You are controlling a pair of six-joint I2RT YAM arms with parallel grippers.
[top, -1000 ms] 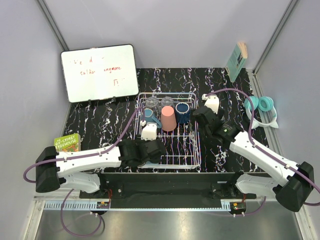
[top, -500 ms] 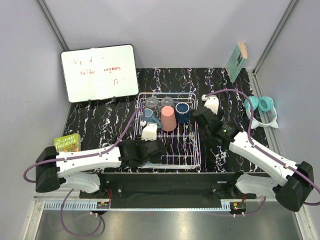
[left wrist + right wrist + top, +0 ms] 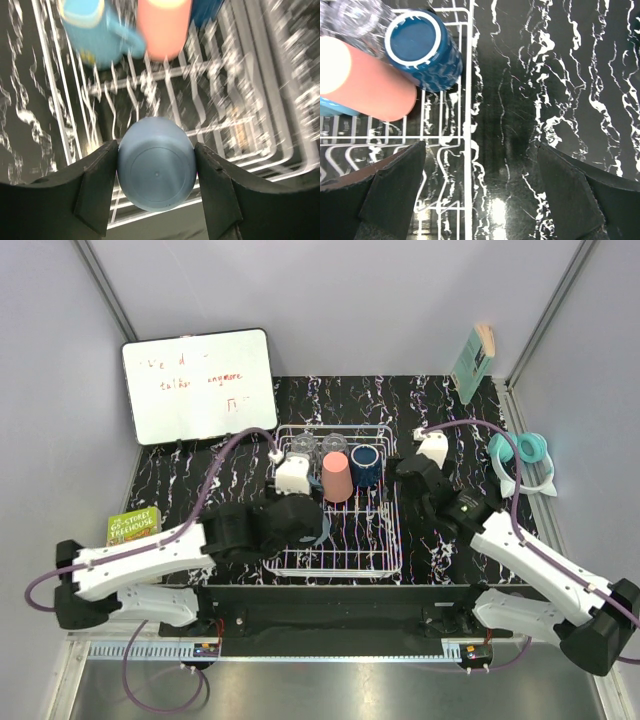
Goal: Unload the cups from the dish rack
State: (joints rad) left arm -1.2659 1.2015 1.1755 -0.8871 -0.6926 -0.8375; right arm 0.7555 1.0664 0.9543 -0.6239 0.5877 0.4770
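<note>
A light blue round mug [image 3: 156, 170] is squeezed between the left gripper's [image 3: 156, 150] fingers, at the near left corner of the white wire dish rack [image 3: 392, 530]. Behind it stand another light blue mug [image 3: 92, 30], a salmon-pink tumbler [image 3: 337, 477], a dark navy mug [image 3: 365, 465] and two clear glasses [image 3: 303, 447]. The right gripper [image 3: 481, 145] hangs with its fingers wide apart at the rack's right edge, above the black, white-veined tabletop [image 3: 450, 410].

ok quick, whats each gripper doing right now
Left gripper: closed on a light blue mug.
Right gripper: open, holding nothing.
</note>
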